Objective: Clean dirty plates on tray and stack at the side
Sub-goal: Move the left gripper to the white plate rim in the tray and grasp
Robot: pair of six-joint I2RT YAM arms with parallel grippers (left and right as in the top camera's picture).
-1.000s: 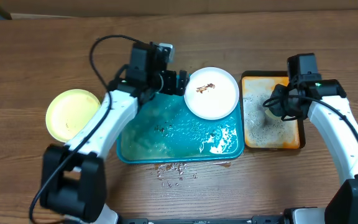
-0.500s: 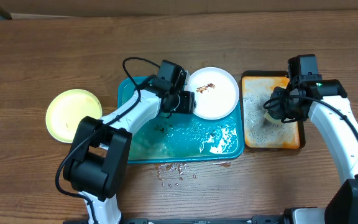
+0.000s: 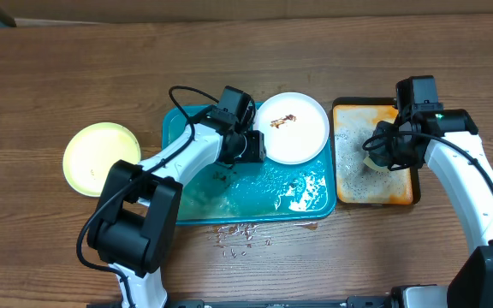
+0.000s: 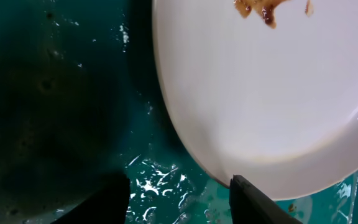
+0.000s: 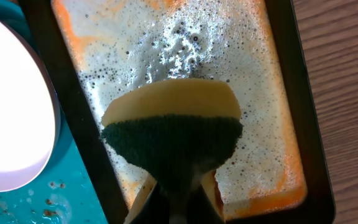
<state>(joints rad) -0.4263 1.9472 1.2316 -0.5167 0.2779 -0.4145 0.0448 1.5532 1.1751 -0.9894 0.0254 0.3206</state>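
Note:
A white plate (image 3: 292, 128) with a brown smear lies on the far right corner of the teal tray (image 3: 204, 192); it also shows in the left wrist view (image 4: 272, 93). My left gripper (image 3: 253, 145) is open at the plate's left rim, fingers (image 4: 179, 199) straddling the edge over the wet tray (image 4: 55, 93). A pale yellow-green plate (image 3: 99, 157) sits on the table at the left. My right gripper (image 3: 382, 154) is shut on a yellow and green sponge (image 5: 173, 134) above the foamy orange tray (image 5: 253, 68). A third plate is out of view.
The orange tray (image 3: 400, 193) stands right of the teal tray. White foam (image 3: 306, 195) lies at the teal tray's near right corner. Brown crumbs (image 3: 240, 233) are scattered on the table before it.
My left gripper came down from above the middle of the tray's far edge to the white plate's left rim, then settled slightly. The right arm held still.

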